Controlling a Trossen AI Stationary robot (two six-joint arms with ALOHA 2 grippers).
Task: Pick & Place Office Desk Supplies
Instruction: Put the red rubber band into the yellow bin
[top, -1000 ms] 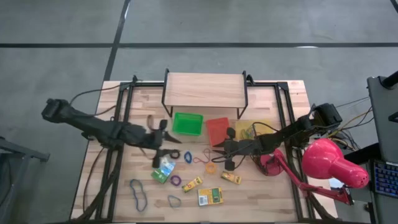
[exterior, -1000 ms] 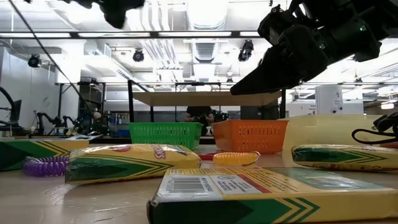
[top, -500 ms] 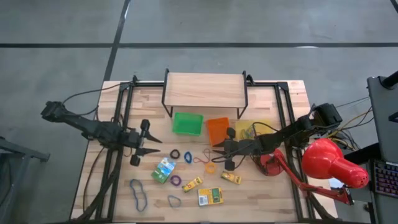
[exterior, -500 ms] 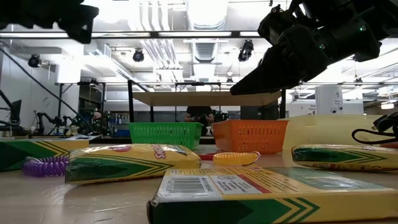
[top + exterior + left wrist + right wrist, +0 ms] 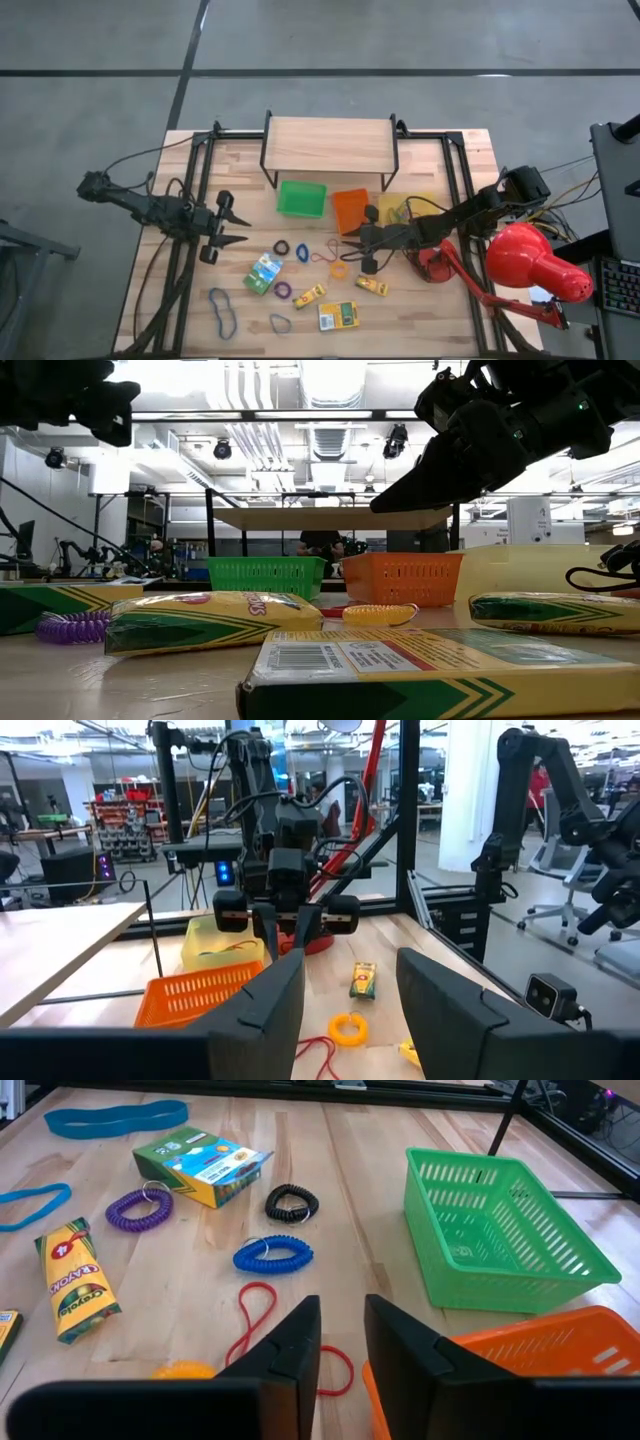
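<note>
While most of the supplies are still lying loose on the table (image 5: 420, 310), little is looking done: the green tray (image 5: 302, 199) and orange tray (image 5: 351, 207) are showing empty, and only the yellow tray (image 5: 212, 942) is holding something. The right gripper (image 5: 349, 243) is hovering by the red loop (image 5: 252, 1318) and blue coil (image 5: 273, 1253), fingers narrow and gripping nothing. The left gripper (image 5: 236, 231) is waiting spread and empty, apart from the green-and-white box (image 5: 263, 272).
</note>
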